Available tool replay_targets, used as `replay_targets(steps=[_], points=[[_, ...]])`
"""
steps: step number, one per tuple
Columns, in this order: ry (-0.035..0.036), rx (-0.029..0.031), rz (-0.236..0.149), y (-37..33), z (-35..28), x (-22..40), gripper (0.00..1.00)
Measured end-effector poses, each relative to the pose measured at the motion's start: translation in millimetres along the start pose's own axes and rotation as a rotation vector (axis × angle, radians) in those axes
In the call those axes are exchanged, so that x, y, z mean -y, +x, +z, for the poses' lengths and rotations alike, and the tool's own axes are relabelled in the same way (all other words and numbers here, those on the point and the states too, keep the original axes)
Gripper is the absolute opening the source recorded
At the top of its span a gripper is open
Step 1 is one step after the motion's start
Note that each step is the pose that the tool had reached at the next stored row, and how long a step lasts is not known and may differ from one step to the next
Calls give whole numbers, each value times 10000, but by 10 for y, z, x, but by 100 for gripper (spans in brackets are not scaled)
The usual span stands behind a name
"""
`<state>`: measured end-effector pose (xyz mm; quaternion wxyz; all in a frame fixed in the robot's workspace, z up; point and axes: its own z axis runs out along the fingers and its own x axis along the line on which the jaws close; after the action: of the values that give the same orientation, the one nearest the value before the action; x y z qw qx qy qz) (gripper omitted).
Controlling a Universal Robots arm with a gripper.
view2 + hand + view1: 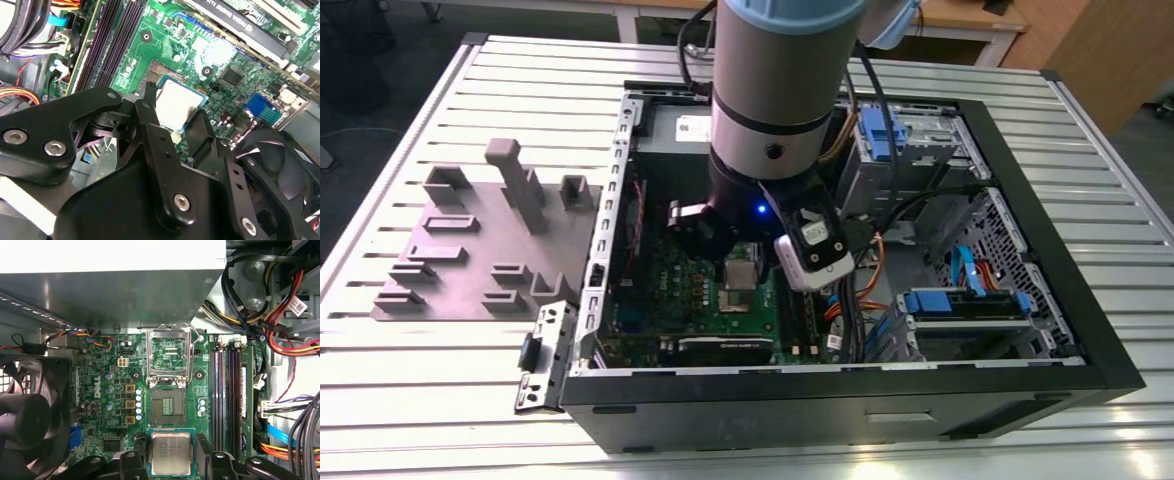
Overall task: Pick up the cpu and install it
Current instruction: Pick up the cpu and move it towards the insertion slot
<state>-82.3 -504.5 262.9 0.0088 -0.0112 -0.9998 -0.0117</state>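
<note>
Two black fingers (140, 456) of your gripper (171, 460) are clamped on the cpu (171, 451), one on each side, with its silver top showing in both wrist views. You're holding it over the green motherboard (107, 405), just beside the open socket (168, 407), not in it. The socket's load plate (170, 357) stands flipped up near the memory slots (225, 395), inside the computer case (854, 400).

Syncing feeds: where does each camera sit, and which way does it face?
Exterior view: off the arm, looks down into the computer case; arm shows.
First wrist view: at the wrist, faces the empty socket; fingertips show.
Second wrist view: at the wrist, slants across the motherboard; gripper linkage shows.
Wrist views share the cpu.
</note>
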Motion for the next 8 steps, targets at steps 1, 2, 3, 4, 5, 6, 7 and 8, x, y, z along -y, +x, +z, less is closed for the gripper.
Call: replay_targets(steps=[1, 2, 3, 4, 5, 6, 7, 8], points=[[1, 0, 1, 1, 0, 0, 47], [2, -1, 1, 1, 0, 0, 47], [1, -1, 1, 1, 1, 0, 47], [-1, 0, 0, 0, 3, 0, 47], [-5, 2, 1, 0, 12, -1, 47], [-4, 1, 1, 0, 23, -5, 47], [0, 0, 2, 1, 40, -14, 47], [-1, 0, 1, 0, 58, -23, 47]])
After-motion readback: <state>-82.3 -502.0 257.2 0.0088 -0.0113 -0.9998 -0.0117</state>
